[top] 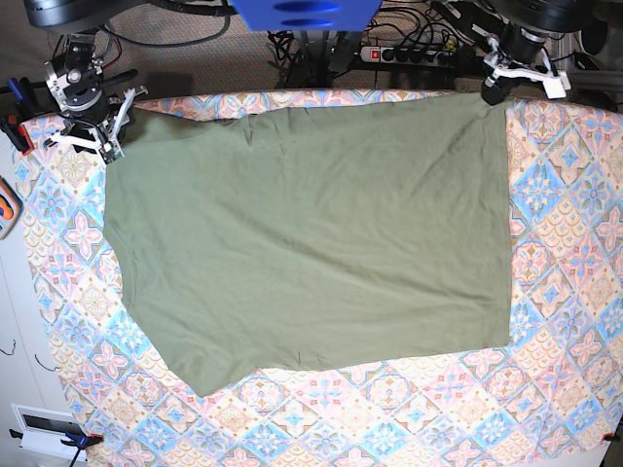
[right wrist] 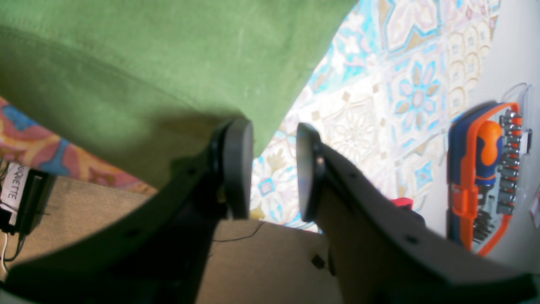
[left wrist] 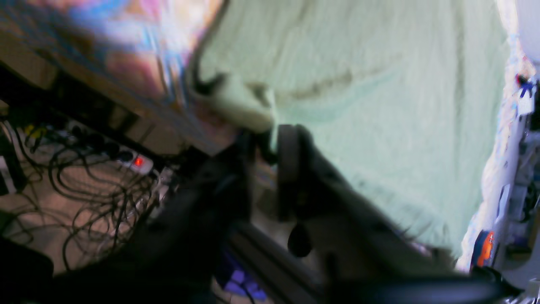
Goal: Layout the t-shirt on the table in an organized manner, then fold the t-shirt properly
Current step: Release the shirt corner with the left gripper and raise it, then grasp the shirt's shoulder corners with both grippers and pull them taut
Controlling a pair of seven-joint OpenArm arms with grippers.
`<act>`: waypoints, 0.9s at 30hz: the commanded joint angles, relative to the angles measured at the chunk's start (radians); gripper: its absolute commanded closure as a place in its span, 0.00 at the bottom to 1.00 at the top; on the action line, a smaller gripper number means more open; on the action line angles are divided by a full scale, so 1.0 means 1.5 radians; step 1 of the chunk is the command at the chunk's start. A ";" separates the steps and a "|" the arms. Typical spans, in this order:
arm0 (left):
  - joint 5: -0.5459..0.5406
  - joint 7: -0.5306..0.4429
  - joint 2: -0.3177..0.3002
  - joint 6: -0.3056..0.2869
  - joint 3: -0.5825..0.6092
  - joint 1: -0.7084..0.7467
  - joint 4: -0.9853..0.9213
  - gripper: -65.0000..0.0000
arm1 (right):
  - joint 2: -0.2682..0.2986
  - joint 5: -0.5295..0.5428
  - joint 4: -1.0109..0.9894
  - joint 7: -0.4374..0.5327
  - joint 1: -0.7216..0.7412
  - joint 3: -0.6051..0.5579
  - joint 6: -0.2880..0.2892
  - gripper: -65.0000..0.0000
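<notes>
While the shirt (top: 311, 233) lies spread flat on the table (top: 565, 321), both claws sit at its far corners. It covers most of the middle of the table, with a few soft wrinkles. The left claw (left wrist: 270, 139) is at the far corner on the right side of the base view. Its two pads are still closing at the shirt's edge, though that view is blurry. The right claw (right wrist: 274, 164) is at the other far corner, just beside the shirt's edge. Its pads are a little way apart, and the table's pattern shows through the gap, so it holds nothing. One pad (right wrist: 238, 166) sits right by the cloth. An orange and blue tool set (right wrist: 485, 173) lies past the table's edge.
</notes>
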 commanded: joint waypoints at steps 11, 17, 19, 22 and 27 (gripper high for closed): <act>-0.004 -0.007 -0.001 -0.010 -0.062 0.008 0.009 1.00 | -0.027 0.005 0.007 0.002 -0.004 0.044 -0.005 0.87; 0.000 -0.007 -0.001 -0.010 -0.059 0.002 0.009 1.00 | -0.039 0.239 0.003 -0.096 -0.001 0.172 -0.005 0.64; 0.001 -0.007 -0.001 -0.010 -0.059 -0.002 0.008 1.00 | -0.039 0.339 -0.009 -0.120 -0.001 0.218 -0.005 0.57; 0.001 0.002 -0.002 -0.010 -0.059 -0.005 0.008 1.00 | -0.037 0.465 -0.055 -0.164 -0.001 0.260 -0.005 0.55; 0.001 0.029 -0.002 -0.011 -0.061 -0.016 0.009 1.00 | -0.006 0.587 -0.123 -0.183 -0.001 0.262 -0.005 0.55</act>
